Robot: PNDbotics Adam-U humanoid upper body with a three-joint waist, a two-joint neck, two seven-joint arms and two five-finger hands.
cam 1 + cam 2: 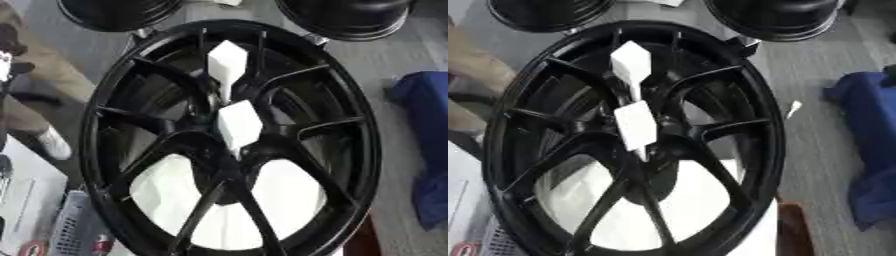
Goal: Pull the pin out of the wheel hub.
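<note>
A large black spoked wheel hub (346, 150) fills the middle of both views, seen face on. Two white blocky pins stick out of its centre: the upper pin (227, 65) sits above the hub's middle, the lower pin (238, 124) right at the middle, its narrow end pointing down. White surface shows through the lower spoke gaps. My left gripper's fingers show at the far left edge of the left view.
Two more black wheels (348, 17) (114, 14) lie at the far edge. A blue cloth (868, 130) lies on the grey floor at the right. A person's leg and white shoe (54, 145) show at the left. A grey crate (74, 230) sits at the lower left.
</note>
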